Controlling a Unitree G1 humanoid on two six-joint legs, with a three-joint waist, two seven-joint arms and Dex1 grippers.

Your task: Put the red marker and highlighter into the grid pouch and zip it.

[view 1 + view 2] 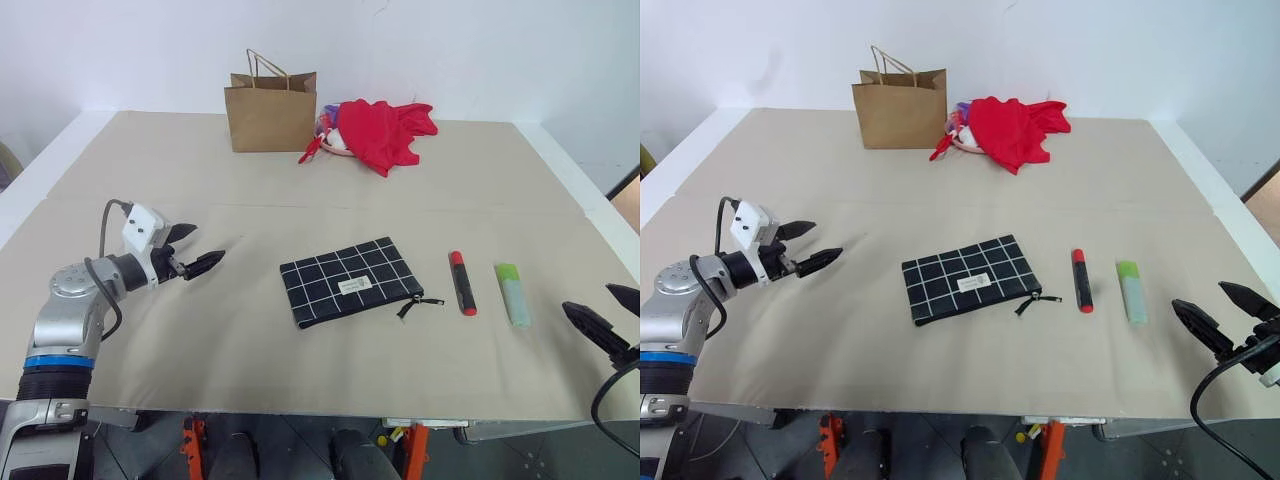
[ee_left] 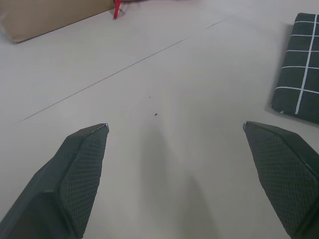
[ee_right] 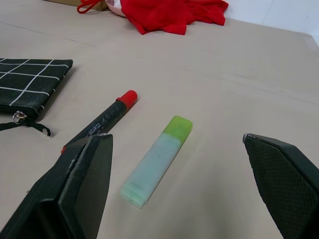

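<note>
Left gripper (image 1: 196, 249) hovers over the beige table (image 1: 300, 190) with its fingers spread wide and nothing between them. The grid pouch (image 1: 350, 281) lies flat on the table ahead of this gripper, well apart from it, toward the right arm's side. The pouch's zipper pull (image 1: 417, 304) trails off its near corner on the side facing the red marker (image 1: 462, 283).

Right gripper (image 1: 605, 313) is likewise fully spread and empty, held low at the table's near right edge. The highlighter (image 1: 513, 294) lies just ahead of it and slightly inward, green cap pointing away from the robot. The red marker lies beside the highlighter, roughly parallel and not touching it, between the highlighter and the pouch, red cap pointing away.

At the far side of the table stand a brown paper bag (image 1: 271, 111) and, touching it, a red cloth bundle (image 1: 381, 131).
</note>
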